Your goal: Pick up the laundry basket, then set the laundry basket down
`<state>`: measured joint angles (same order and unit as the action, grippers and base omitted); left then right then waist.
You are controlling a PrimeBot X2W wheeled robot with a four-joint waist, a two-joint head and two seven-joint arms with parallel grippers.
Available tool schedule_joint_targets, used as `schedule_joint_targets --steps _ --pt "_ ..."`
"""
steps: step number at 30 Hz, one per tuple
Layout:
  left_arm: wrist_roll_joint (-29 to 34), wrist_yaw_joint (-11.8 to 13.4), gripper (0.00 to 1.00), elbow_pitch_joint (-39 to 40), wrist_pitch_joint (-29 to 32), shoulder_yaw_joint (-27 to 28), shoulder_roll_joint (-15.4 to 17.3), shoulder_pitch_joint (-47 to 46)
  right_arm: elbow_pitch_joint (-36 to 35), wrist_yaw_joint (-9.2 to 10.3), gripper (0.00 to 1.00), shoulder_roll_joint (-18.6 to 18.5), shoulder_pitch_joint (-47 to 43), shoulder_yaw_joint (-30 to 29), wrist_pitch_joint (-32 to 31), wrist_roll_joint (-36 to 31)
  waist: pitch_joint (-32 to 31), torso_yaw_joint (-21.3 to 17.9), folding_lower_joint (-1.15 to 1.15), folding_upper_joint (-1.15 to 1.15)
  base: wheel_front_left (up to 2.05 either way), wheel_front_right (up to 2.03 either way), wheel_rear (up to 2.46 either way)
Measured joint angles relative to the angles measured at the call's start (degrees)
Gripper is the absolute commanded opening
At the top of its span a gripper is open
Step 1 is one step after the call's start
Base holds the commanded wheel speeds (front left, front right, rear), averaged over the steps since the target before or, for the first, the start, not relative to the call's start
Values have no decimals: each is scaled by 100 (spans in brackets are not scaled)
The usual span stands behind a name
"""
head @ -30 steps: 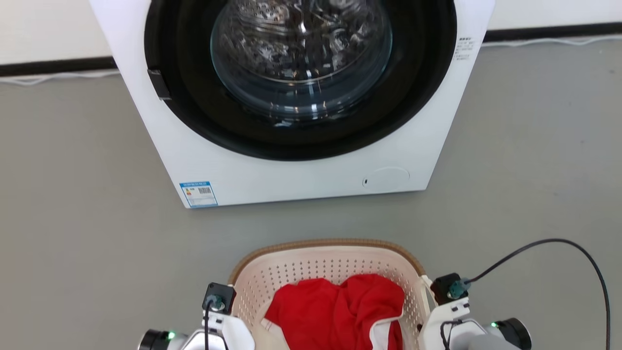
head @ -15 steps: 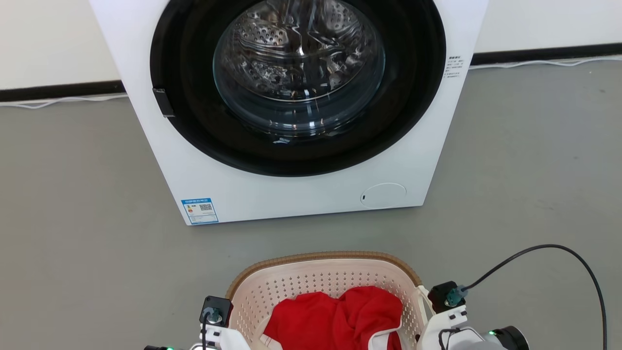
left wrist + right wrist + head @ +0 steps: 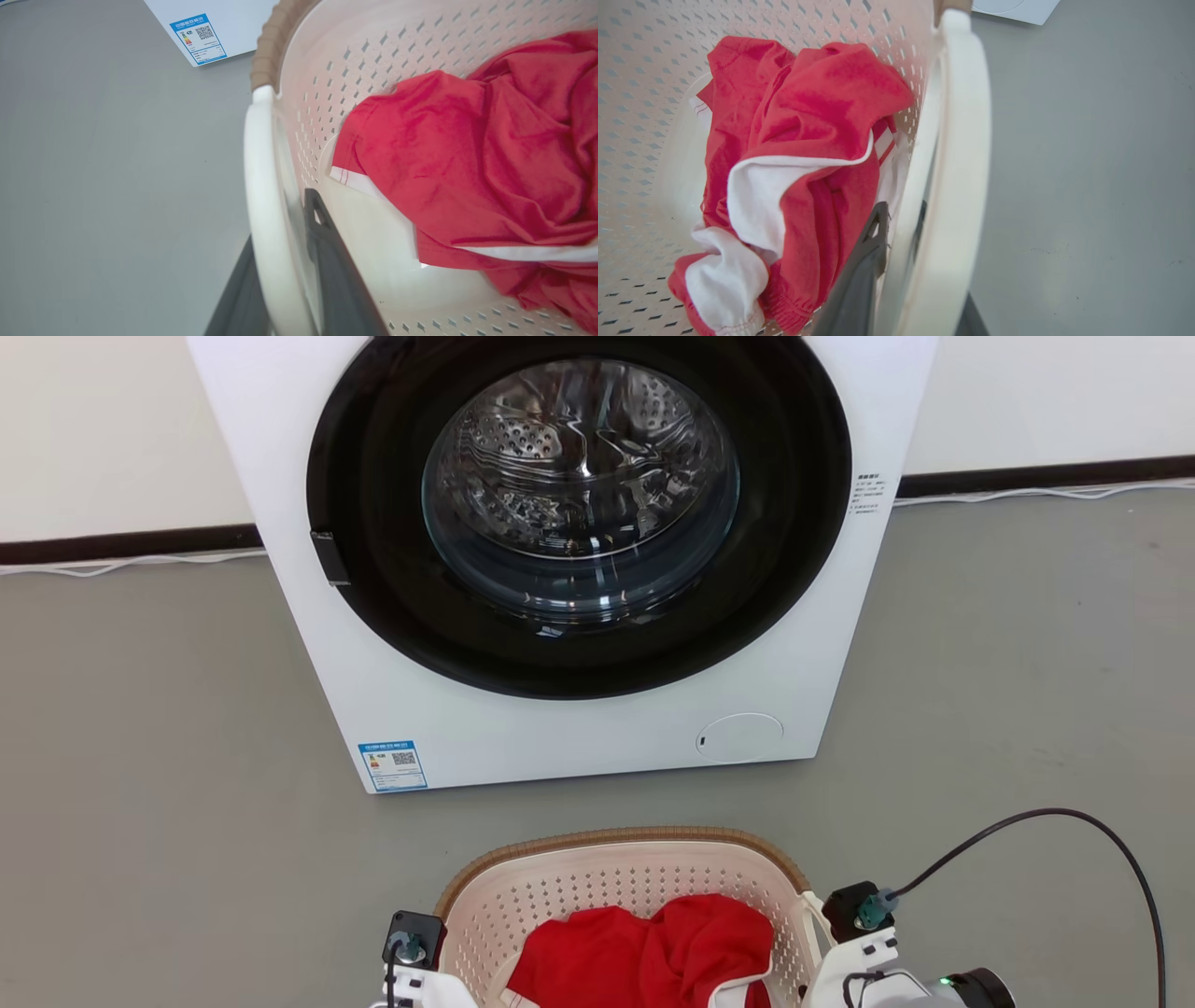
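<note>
The laundry basket [image 3: 616,837] sits low in front of the robot, straight out from the washing machine [image 3: 579,737]. A strip of bare grey floor [image 3: 140,821] lies between its brown far rim and the foot of the machine. Whether its base rests on the floor or hangs just clear of it I cannot tell. A red and white garment [image 3: 653,947] lies heaped inside, below the rim.

The left gripper [image 3: 280,219] has its jaws drawn in narrow on the basket's white left handle [image 3: 259,177]. One dark finger runs along the outside of the loop, and the other lies against its inner face, between the loop and the perforated wall. The right gripper [image 3: 920,242] grips the right handle [image 3: 964,130] the same way, one finger inside beside the garment, the other outside and mostly hidden by the loop.

To either side of the basket the floor lies open and wide, out to the dark skirting [image 3: 121,543] at the wall. A black cable [image 3: 1074,817] arcs from the right wrist out over the floor on that side, apart from the basket. The machine's round glass door [image 3: 579,513] faces the basket, and the blue label [image 3: 393,765] on its lower front edge is nearest the basket's far-left corner.
</note>
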<state>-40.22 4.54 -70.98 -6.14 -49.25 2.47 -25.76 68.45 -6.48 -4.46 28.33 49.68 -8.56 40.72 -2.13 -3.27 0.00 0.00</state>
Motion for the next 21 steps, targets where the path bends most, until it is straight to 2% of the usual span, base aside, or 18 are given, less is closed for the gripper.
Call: schedule_joint_targets --steps 21 --pt "-482 7 0 -79 -69 -393 -3 25 68 0 0 4 3 213 10 288 -41 -1 0 0 0 0 0"
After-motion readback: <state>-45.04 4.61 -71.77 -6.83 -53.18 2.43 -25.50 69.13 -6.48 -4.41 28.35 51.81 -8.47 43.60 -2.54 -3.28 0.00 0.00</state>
